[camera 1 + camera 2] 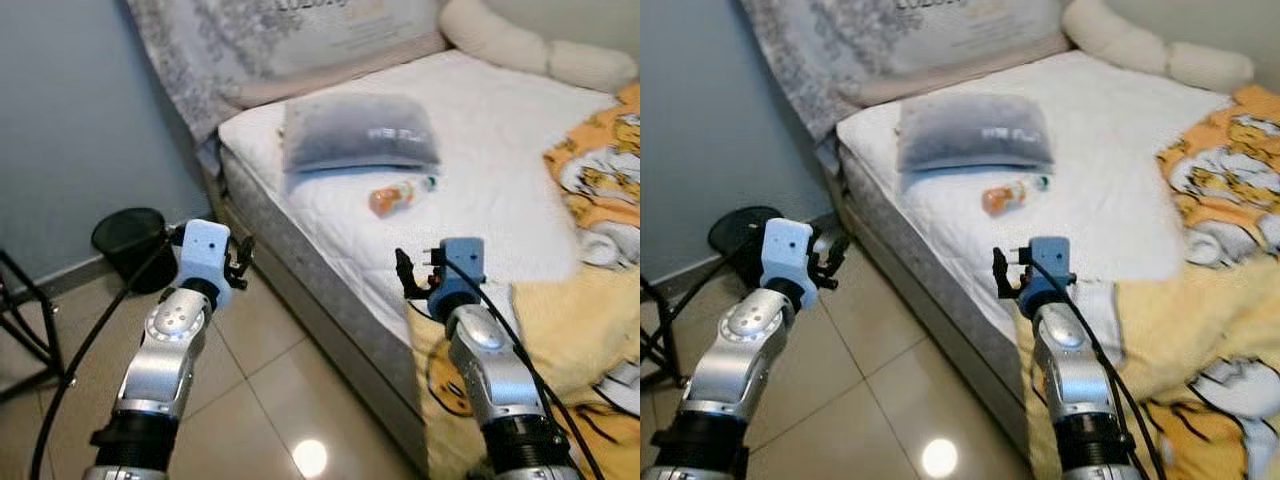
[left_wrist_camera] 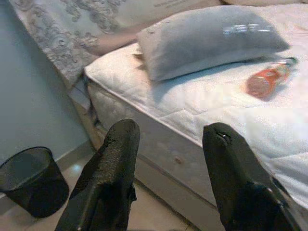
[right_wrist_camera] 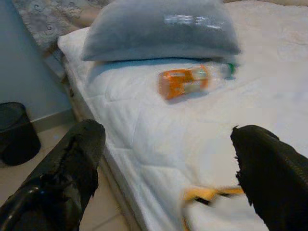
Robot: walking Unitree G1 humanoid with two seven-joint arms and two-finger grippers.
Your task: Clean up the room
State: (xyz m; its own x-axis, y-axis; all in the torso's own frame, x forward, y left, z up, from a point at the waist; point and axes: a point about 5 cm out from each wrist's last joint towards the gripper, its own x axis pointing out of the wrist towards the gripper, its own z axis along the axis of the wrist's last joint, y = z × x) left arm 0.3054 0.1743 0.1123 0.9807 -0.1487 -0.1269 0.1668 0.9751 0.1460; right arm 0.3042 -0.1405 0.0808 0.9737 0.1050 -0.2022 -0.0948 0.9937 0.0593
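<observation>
Both silver arms reached forward, the right gripper [image 3: 166,168] spread wide and empty over the mattress edge, the left gripper [image 2: 166,168] likewise parted and empty above the tiled floor [image 1: 270,390]. Beyond the right gripper lay the orange bottle [image 1: 397,194], on its side on the white bed [image 1: 480,150], just in front of the grey pillow [image 1: 357,132] and well apart from the black bin [image 1: 130,240] by the wall. Being round and on soft quilting, the bottle would probably roll from a glancing finger; a reach from this stance could also snag the yellow blanket [image 1: 580,330].
</observation>
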